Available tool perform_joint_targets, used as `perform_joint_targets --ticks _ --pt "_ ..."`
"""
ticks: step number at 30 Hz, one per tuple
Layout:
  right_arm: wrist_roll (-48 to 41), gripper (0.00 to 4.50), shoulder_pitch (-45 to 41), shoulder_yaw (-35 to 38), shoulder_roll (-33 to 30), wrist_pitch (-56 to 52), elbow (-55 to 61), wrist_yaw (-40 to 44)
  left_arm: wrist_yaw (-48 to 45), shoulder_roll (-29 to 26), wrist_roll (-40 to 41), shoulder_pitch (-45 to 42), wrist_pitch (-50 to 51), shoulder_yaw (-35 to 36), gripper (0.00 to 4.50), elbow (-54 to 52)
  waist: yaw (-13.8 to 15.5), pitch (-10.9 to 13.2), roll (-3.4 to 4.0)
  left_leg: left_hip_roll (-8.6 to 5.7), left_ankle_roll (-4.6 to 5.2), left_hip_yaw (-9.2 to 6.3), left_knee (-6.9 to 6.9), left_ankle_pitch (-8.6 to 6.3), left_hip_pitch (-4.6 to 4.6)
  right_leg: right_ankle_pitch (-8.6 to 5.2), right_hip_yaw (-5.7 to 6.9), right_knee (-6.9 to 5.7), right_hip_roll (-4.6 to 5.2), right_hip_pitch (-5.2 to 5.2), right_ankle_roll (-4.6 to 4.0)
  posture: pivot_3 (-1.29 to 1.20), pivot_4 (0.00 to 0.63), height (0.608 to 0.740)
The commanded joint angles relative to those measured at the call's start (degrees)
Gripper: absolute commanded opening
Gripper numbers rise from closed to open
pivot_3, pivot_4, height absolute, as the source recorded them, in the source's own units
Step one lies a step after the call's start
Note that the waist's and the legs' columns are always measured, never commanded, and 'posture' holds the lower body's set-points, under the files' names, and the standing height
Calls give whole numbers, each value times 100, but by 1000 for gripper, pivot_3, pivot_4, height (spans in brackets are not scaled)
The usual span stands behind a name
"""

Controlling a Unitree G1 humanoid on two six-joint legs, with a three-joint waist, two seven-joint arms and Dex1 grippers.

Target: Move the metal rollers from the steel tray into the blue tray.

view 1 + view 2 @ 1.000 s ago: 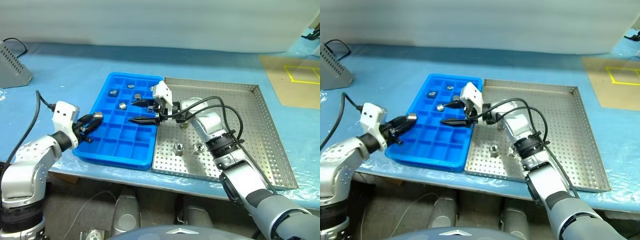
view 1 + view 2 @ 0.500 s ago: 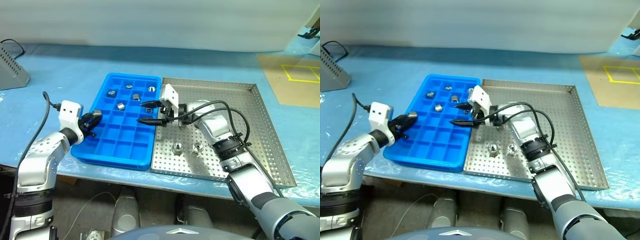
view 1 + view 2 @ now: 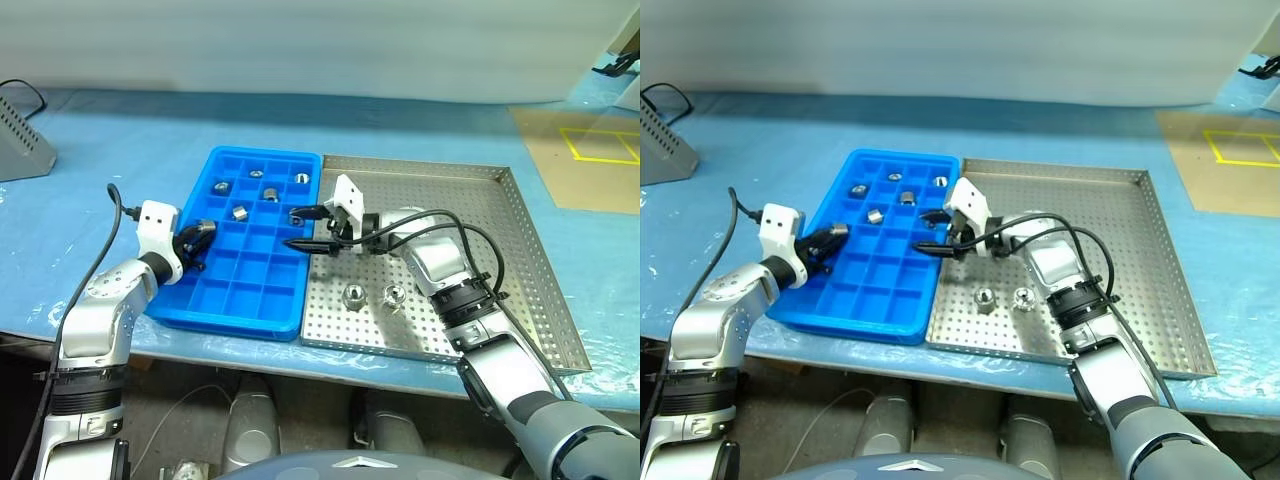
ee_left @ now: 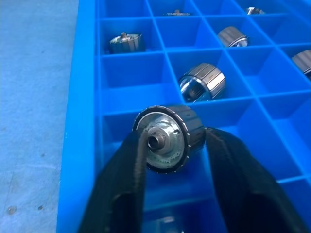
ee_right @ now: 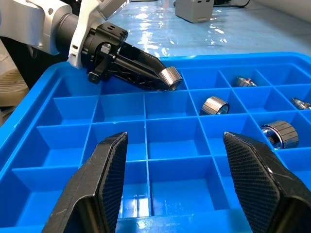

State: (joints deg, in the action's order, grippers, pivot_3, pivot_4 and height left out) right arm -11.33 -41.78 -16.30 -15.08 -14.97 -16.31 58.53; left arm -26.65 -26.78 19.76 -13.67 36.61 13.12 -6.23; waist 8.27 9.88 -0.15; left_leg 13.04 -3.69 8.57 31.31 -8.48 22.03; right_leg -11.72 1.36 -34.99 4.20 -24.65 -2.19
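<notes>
Blue tray (image 3: pixel 240 290) cells near left hand (image 3: pixel 203 236) hold rollers (image 3: pixel 240 212).

Glossy blue plastic tray (image 3: pixel 235 290), shiny knurled metal rollers (image 4: pixel 203 82), perforated steel tray (image 3: pixel 520 290)

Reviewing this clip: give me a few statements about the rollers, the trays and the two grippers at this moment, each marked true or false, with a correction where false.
1. The left gripper has a roller between its fingers over the blue tray. True.
2. The right gripper is holding a roller. False: its fingers are spread apart with nothing between them.
3. Two rollers lie on the steel tray. True.
4. The blue tray has no rollers in its compartments. False: several already sit in compartments toward its far end, such as one just beyond the left gripper.
5. The blue tray sits to the right of the steel tray. False: it is on the steel tray's left, with their long sides next to each other.
</notes>
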Motion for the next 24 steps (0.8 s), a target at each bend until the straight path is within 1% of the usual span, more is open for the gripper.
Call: perform_joint_targets --ticks 1,2,5,8,13,16,19,21,24 --pt "-49 3243 -34 148 1 99 254 -31 -73 -97 175 -97 9 146 2978 -200 -26 0 0 0 0 0 0 0 -1 0 0 -2 0 0 0 204 150 740" --pt "-45 3243 -35 155 -10 103 248 -40 -172 -113 303 -112 31 147 3322 -357 -34 0 0 0 -1 0 0 0 -3 0 0 -5 0 0 0 200 150 740" --pt "-62 3243 -47 210 -51 84 248 -69 -305 -134 762 -276 248 328 3322 -649 -60 0 0 -1 -1 0 1 1 -1 0 0 -8 1 0 0 192 150 740" --pt "-155 3243 -69 418 -205 -51 341 -112 -619 -382 1425 -608 707 503 3322 -963 -61 0 -1 -1 -2 0 2 2 2 0 1 -9 1 0 -1 183 150 740" --pt "-429 3243 -76 877 -619 -479 668 -55 -1217 -948 1897 -1168 1095 233 3322 -1075 -84 0 -1 -7 -1 1 4 5 1 0 -4 -7 4 1 -1 120 150 740" --pt "-484 3243 55 1155 -998 -643 897 -113 -1718 -1230 1889 -1756 1131 -185 3322 -797 -90 1 -1 -6 -17 1 3 16 0 0 -5 -9 1 -2 -1 55 150 740" --pt "-499 3243 311 1420 -1324 -777 1151 -271 -2335 -1316 1673 -2259 936 -829 3322 -410 -123 0 0 -9 -21 4 3 21 -4 0 -11 -9 1 2 0 -18 150 740" --pt "-483 3243 538 1602 -1527 -852 1378 -424 -2744 -1231 1484 -2641 755 -1289 3322 -21 -164 -1 1 -10 -22 7 2 22 -8 0 -16 -9 1 3 0 -74 150 740" --pt "-563 3243 1044 2022 -1807 -1111 1974 -752 -3499 -954 872 -3284 164 -2231 3322 847 -225 -1 1 -10 -21 10 2 27 -5 1 -19 -10 1 2 2 -156 150 740"
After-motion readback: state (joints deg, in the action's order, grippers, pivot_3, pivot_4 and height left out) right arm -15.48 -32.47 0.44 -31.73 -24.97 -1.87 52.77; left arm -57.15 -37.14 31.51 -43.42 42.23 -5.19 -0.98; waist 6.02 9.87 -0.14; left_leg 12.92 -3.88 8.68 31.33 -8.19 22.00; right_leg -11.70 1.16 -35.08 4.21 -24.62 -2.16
